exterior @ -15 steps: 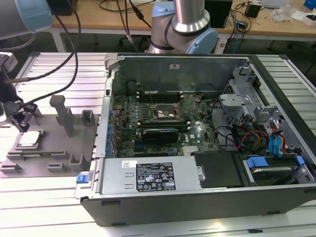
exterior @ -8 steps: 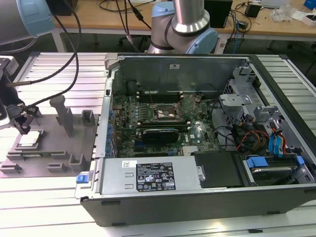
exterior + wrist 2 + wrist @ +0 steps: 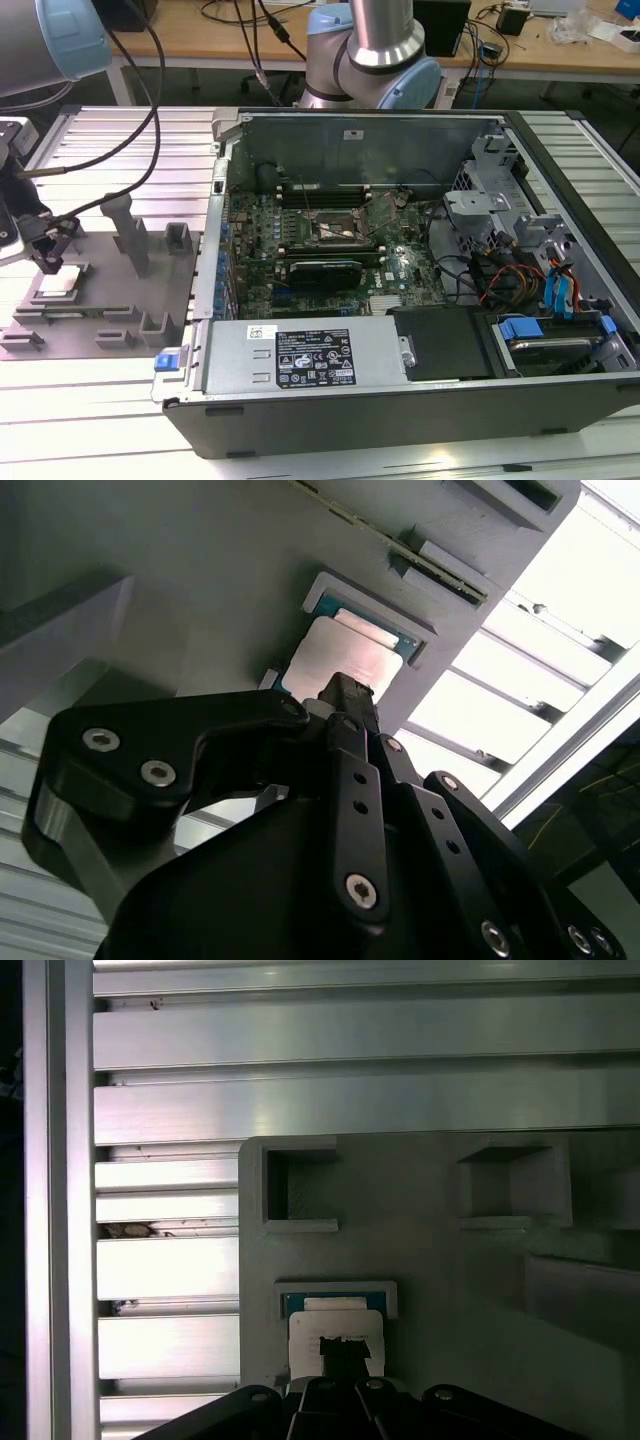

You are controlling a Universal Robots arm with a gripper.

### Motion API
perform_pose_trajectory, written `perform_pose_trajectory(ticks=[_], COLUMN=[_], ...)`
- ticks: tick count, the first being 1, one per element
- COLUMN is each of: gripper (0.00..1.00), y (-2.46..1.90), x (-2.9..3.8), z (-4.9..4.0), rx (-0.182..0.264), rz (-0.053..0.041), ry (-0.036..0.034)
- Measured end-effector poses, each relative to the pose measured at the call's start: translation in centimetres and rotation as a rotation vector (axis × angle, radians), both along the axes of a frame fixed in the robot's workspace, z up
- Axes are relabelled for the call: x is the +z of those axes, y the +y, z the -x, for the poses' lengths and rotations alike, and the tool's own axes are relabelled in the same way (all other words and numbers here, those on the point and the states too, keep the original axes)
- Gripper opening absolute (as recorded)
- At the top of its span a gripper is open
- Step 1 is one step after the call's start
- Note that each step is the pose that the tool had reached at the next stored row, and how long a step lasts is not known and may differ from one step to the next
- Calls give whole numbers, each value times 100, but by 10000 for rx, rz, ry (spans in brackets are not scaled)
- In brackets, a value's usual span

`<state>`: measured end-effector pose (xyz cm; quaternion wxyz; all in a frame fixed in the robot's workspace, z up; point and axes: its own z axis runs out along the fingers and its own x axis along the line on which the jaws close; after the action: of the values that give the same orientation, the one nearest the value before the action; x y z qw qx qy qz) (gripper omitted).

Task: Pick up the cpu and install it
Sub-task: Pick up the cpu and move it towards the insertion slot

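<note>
Your slatted aluminium table (image 3: 100, 400) carries the open computer case (image 3: 400, 380) on the exterior view's right. Inside it lies the motherboard (image 3: 300, 250), its dark framed socket (image 3: 335, 228) holding no chip. On the exterior view's left, right beside the case, you have the grey fixture plate (image 3: 100, 300) with its upright blocks. Your gripper (image 3: 48, 258) hangs over the plate's far left end. In both wrist views its fingers (image 3: 350, 780) look drawn together into one narrow tip directly over the cpu (image 3: 350, 655). You cannot tell whether that tip touches the metal top. The cpu lies flat in a shallow framed recess of the fixture, pale side up, near the plate's edge beside the slats.
</note>
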<state>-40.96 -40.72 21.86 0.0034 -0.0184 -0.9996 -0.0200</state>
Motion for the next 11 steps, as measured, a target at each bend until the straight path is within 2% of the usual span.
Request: perform_pose_trajectory(ticks=[3,5,6,7,8,9,11], gripper=[11,23,23,29,29,42,54], y=[0,0,0,0,0,0,0], x=[0,0,0,0,0,0,0], z=[0,0,0,0,0,0,0], rx=[3,5,5,6,7,8,9], rz=[0,0,0,0,1,0,0], ry=[0,0,0,0,0,0,0])
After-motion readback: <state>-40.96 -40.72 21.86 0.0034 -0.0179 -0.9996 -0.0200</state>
